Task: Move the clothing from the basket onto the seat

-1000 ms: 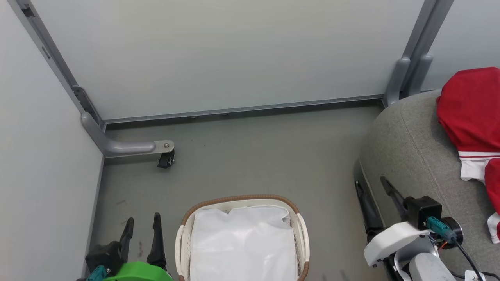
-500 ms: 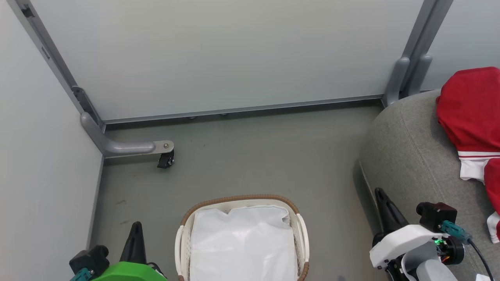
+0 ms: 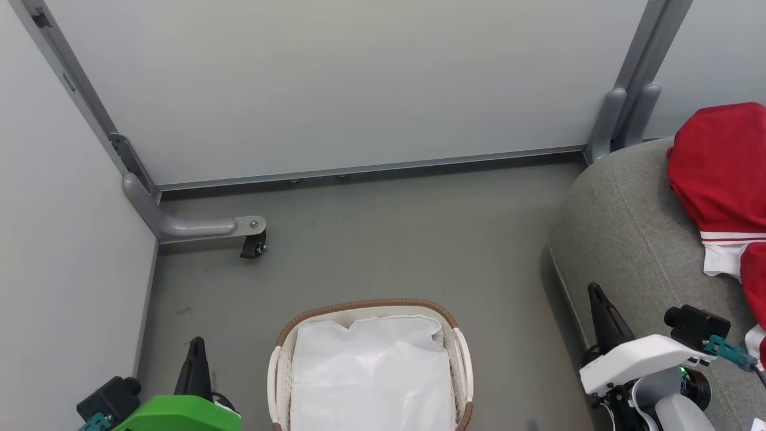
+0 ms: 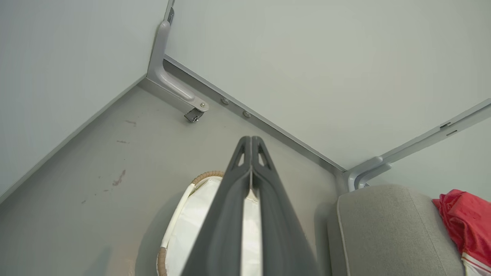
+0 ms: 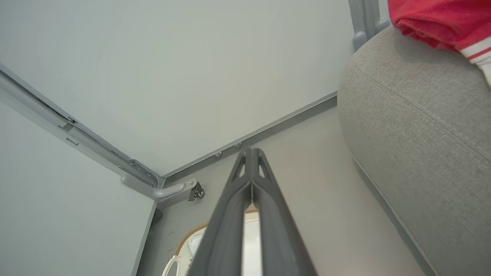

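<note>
The red clothing [image 3: 721, 173] with white cuffs lies on the grey seat [image 3: 628, 239] at the right edge; it also shows as clothing [image 4: 466, 218] and clothing [image 5: 441, 19] in the wrist views. The white basket [image 3: 458, 359] with its brown rim stands on the floor at bottom centre, holding a plain white liner sheet [image 3: 371, 374]. My left gripper [image 3: 196, 359] is shut and empty, to the left of the basket. My right gripper [image 3: 598, 299] is shut and empty, beside the seat's left edge. Both wrist views show the fingertips pressed together.
Pale partition walls [image 3: 359, 78] close off the back and left. A grey bracket with a black caster [image 3: 254, 244] juts onto the floor at the left corner. Grey posts [image 3: 628, 114] stand behind the seat. Grey floor [image 3: 389, 239] lies between basket and wall.
Both grippers have gone from open to shut. The left arm shifted leftward, the right arm rightward. Clothing, basket and seat stayed put.
</note>
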`<state>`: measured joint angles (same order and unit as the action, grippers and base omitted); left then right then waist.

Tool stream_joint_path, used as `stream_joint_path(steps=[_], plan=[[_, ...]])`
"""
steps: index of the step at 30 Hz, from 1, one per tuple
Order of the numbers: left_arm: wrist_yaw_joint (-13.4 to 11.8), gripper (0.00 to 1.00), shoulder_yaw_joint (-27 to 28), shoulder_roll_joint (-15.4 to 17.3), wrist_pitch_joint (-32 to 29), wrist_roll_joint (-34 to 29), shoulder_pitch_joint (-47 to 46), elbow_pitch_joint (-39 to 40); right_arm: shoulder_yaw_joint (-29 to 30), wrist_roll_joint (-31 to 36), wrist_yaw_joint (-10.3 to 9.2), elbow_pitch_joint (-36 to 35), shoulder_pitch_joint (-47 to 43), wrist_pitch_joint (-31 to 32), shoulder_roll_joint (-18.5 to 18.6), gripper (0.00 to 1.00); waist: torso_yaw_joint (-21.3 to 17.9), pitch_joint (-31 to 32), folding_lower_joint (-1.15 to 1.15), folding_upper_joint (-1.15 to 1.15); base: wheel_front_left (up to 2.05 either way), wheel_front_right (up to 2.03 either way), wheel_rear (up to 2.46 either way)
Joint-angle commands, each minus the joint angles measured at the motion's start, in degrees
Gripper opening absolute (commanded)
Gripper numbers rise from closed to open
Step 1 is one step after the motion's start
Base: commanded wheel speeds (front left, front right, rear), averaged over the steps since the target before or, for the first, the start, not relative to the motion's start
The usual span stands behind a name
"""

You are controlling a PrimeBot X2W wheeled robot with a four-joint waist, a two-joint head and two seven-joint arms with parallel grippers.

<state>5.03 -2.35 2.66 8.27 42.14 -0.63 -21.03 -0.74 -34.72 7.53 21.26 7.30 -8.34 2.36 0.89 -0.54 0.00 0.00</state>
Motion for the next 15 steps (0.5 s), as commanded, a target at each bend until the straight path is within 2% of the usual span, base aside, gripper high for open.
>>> stream_joint_path(steps=[1,15], plan=[[0.26,0.00,0.49,0.14,-0.46,1.95,-1.98,1.03,0.43,-2.38,-0.02,-1.18,0.16,0.53,0.30,0.00,-0.01,0.00,0.00,0.00,0.00,0.00,0.00],[0.74,0.00,2.21,0.18,-3.36,11.73,-2.82,2.31,1.83,-13.57,-0.03,-2.48,-0.06,3.44,0.38,0.00,-0.13,0.05,0.00,0.00,0.00,0.00,0.00]])
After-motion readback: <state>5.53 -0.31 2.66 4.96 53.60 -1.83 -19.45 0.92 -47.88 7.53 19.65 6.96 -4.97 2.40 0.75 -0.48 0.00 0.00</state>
